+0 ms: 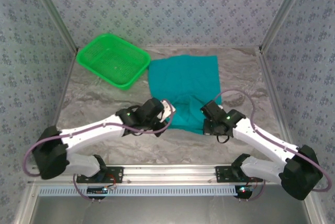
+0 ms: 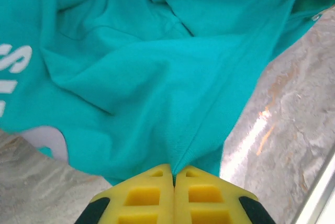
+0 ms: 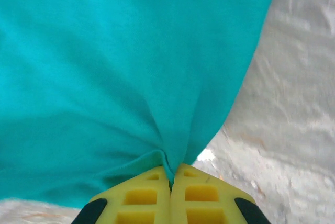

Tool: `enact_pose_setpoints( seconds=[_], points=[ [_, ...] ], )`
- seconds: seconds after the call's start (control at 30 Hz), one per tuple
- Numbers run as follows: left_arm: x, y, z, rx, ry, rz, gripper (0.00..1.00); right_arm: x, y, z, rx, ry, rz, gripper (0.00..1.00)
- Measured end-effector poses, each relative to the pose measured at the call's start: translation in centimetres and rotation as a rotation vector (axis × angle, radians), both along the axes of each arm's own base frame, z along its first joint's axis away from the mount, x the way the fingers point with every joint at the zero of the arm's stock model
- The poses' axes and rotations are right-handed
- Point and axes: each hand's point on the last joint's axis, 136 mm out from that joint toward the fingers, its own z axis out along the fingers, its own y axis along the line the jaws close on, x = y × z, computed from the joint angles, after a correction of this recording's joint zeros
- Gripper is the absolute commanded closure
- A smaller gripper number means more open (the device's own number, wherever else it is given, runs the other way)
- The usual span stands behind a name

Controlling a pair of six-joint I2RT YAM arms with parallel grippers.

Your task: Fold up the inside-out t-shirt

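Observation:
The teal t-shirt [image 1: 183, 85] lies spread on the table's middle, its near edge bunched between the two arms. My left gripper [image 1: 168, 110] is at the shirt's near left edge; in the left wrist view its yellow fingers [image 2: 141, 195] are shut on a pinch of the t-shirt [image 2: 146, 77], with white lettering at the far left. My right gripper [image 1: 205, 110] is at the near right edge; its yellow fingers [image 3: 201, 195] are shut on a fold of the t-shirt [image 3: 120, 62].
A bright green mesh basket [image 1: 112, 59] stands at the back left, beside the shirt. Patterned walls close in the table [image 1: 241, 77] on three sides. A metal rail [image 1: 167, 174] runs along the near edge.

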Motion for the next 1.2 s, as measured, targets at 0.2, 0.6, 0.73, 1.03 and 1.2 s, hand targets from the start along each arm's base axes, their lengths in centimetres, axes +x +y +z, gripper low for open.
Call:
enact_pose_setpoints(
  seconds=[0.2,0.6,0.73,1.03,1.2],
  points=[
    [-3.3,3.0,-5.3,0.104,0.157,-0.020,0.46,-2.2,-0.6,-0.8,-0.026,0.114,-0.010,0.57],
    [4.9,-1.1,-0.8,-0.176,0.189,0.156,0.41,10.0,10.0,2.4,0.163,-0.090,0.204,0.56],
    [6.9,-2.2,-3.2,-0.129,0.192,0.181,0.37,11.4,9.4,-1.4,0.054,-0.058,0.190,0.82],
    [10.3,-3.5,-5.5,-0.055,0.145,0.193,0.32,11.6,7.5,1.9,0.140,-0.135,0.205,1.00],
    [12.0,-6.1,-3.3,-0.109,0.058,0.097,0.31,10.5,7.0,5.4,0.333,-0.191,0.283,1.00]
  ],
)
